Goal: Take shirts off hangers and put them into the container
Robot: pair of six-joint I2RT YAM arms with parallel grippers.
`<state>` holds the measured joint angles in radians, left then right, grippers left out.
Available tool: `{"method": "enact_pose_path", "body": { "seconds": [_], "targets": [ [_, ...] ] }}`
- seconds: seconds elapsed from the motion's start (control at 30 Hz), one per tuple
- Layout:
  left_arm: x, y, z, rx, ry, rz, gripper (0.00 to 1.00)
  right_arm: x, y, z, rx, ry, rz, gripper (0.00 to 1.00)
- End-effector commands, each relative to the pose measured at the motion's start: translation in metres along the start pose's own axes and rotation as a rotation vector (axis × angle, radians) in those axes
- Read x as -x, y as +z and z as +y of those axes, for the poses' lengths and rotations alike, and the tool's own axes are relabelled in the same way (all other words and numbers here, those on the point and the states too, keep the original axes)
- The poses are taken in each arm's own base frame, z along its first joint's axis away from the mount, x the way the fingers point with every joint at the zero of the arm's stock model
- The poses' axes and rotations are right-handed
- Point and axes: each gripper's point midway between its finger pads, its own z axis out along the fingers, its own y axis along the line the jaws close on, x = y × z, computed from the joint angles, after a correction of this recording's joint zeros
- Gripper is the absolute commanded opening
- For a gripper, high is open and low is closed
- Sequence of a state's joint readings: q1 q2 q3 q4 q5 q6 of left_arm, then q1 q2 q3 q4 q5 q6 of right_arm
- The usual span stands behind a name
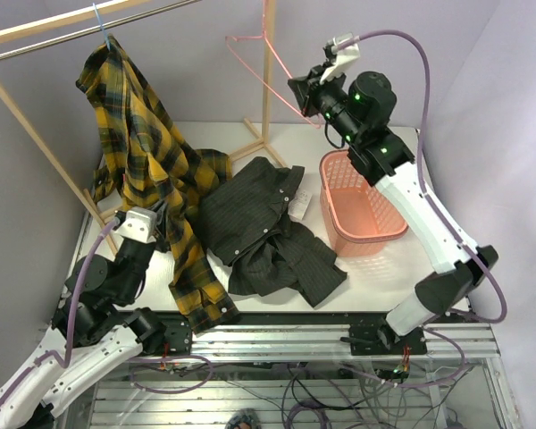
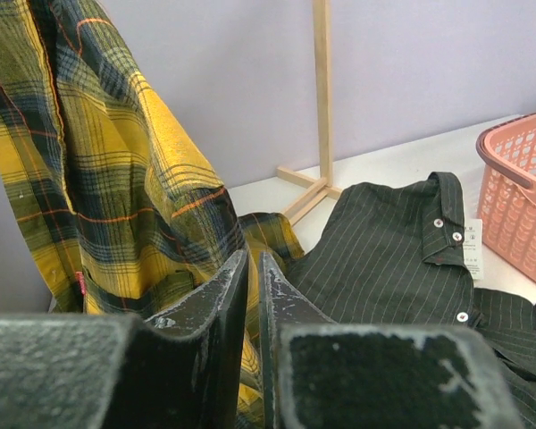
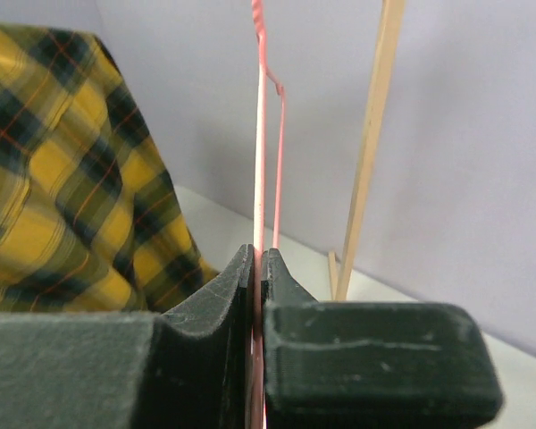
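Top external, basket [image 1: 375, 234]: salmon-pink, stood upright on the table [image 1: 380, 284]; taken as the landmark.
Dark striped shirt [image 1: 259, 223]: laid crumpled on the table just left of the basket, off any hanger, outside the basket.
Plaid shirt [image 1: 147, 152]: hung well left of the basket on the blue hanger [image 1: 101, 22], its tail draped down to the table.
Pink hanger [image 1: 259, 67]: bare, held in the air above and left of the basket, beside the wooden rack [image 1: 268, 98].
Right gripper [image 1: 299, 94]: raised above the basket's far left corner, at the pink hanger's wire.
Left gripper [image 1: 163, 217]: far left of the basket, against the plaid shirt's lower part.

Left wrist, left gripper [image 2: 253, 277]: fingers drawn nearly together with a narrow slit left between them. Yellow cloth is seen low in the slit, but whether it is pinched cannot be told.
Plaid shirt [image 2: 98, 179]: hung far left of the basket [image 2: 518, 179].
Dark striped shirt [image 2: 384, 259]: laid flat, its collar just beside the basket wall.

Right wrist, right gripper [image 3: 256, 268]: fingers clamped together on the pink hanger [image 3: 261, 134], the wire running up from between them.
Plaid shirt [image 3: 62, 179]: seen at the left; the basket is not shown in this view.
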<state>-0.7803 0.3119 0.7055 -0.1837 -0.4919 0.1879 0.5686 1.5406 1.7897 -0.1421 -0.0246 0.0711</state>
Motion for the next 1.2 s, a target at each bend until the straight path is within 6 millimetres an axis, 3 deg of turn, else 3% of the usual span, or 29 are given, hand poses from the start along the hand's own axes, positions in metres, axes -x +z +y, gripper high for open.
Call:
{"method": "enact_pose_path", "body": {
  "seconds": [0.0, 0.27, 0.53, 0.77, 0.87, 0.9, 0.97, 1.0, 1.07, 1.13, 1.17],
  "targets": [
    [0.007, -0.001, 0.003, 0.014, -0.038, -0.046, 0.20, 0.060, 0.018, -0.004, -0.015, -0.022, -0.207, 0.00],
    [0.013, -0.017, 0.019, 0.066, -0.070, -0.097, 0.21, 0.053, 0.063, -0.008, -0.027, -0.038, -0.216, 0.00],
    [0.006, -0.004, 0.004, 0.019, -0.045, -0.049, 0.20, 0.030, 0.100, -0.004, 0.004, -0.031, -0.180, 0.00],
    [0.003, 0.000, 0.000, 0.006, -0.039, -0.035, 0.20, 0.005, 0.117, -0.001, 0.025, -0.021, -0.140, 0.00],
    [0.003, -0.001, 0.002, 0.013, -0.040, -0.035, 0.20, -0.004, 0.115, 0.000, 0.034, -0.014, -0.117, 0.00],
    [0.003, -0.001, 0.002, 0.013, -0.041, -0.035, 0.20, -0.005, 0.112, 0.002, 0.041, -0.013, -0.110, 0.04],
    [0.002, -0.001, 0.002, 0.014, -0.040, -0.033, 0.20, -0.008, 0.102, 0.005, 0.056, -0.013, -0.093, 0.37],
    [0.002, -0.001, 0.001, 0.012, -0.039, -0.032, 0.20, -0.011, 0.096, 0.006, 0.062, -0.012, -0.077, 0.59],
    [0.001, 0.001, 0.000, 0.008, -0.036, -0.027, 0.19, -0.013, 0.082, 0.008, 0.063, -0.005, -0.049, 0.71],
    [0.000, 0.002, -0.001, 0.005, -0.035, -0.023, 0.20, -0.019, 0.064, 0.010, 0.063, 0.012, -0.012, 0.75],
    [0.001, 0.002, -0.002, 0.002, -0.036, -0.023, 0.19, -0.033, 0.055, 0.012, 0.067, 0.022, 0.027, 0.75]
  ]
}}
